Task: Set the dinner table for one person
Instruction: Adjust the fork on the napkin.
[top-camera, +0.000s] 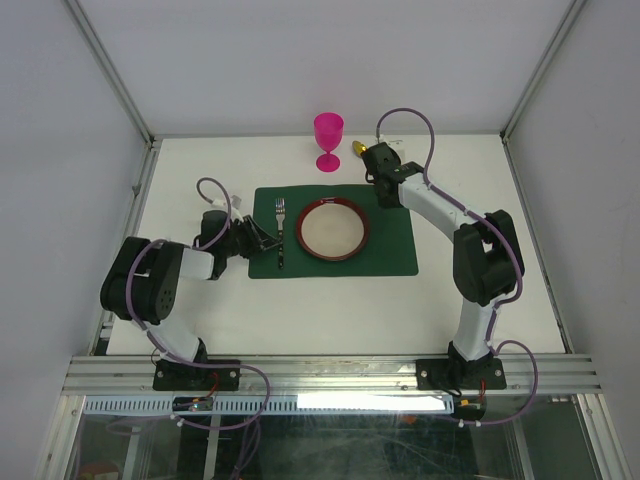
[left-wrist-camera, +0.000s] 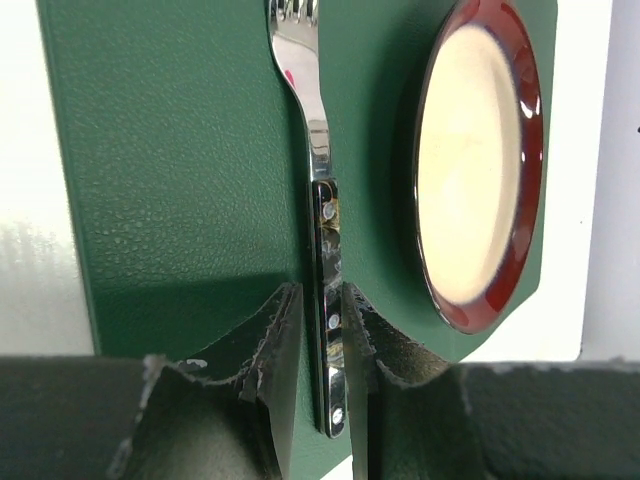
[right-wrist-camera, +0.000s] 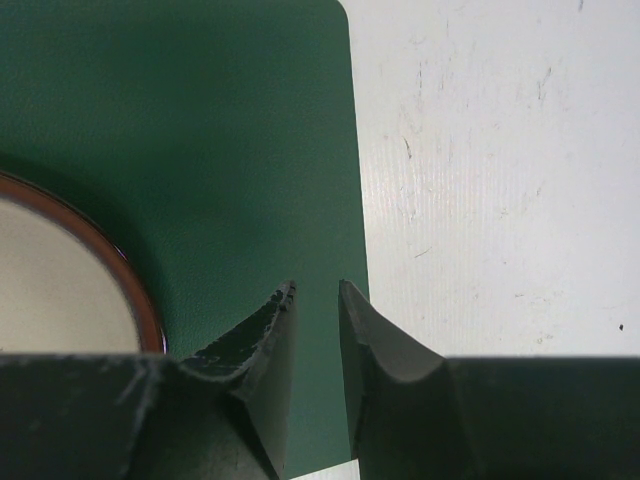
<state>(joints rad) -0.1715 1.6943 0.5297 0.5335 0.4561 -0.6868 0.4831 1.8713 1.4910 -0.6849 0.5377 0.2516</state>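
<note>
A silver fork (left-wrist-camera: 320, 215) lies flat on the dark green placemat (top-camera: 390, 245), left of a red-rimmed plate (top-camera: 332, 229) with a cream centre. My left gripper (left-wrist-camera: 322, 292) is low over the mat's left part, open narrowly, its fingers either side of the fork's handle with a thin gap showing. My right gripper (right-wrist-camera: 317, 287) hovers over the mat's right edge, open narrowly with nothing between its fingers. The plate's rim (right-wrist-camera: 120, 275) shows to its left. A pink goblet (top-camera: 328, 140) stands upright on the dinner table (top-camera: 300, 310), behind the mat.
A small gold-coloured thing (top-camera: 357, 148) shows beside the right wrist at the back. Aluminium frame rails (top-camera: 330, 368) edge the tabletop. White walls close in the sides and back.
</note>
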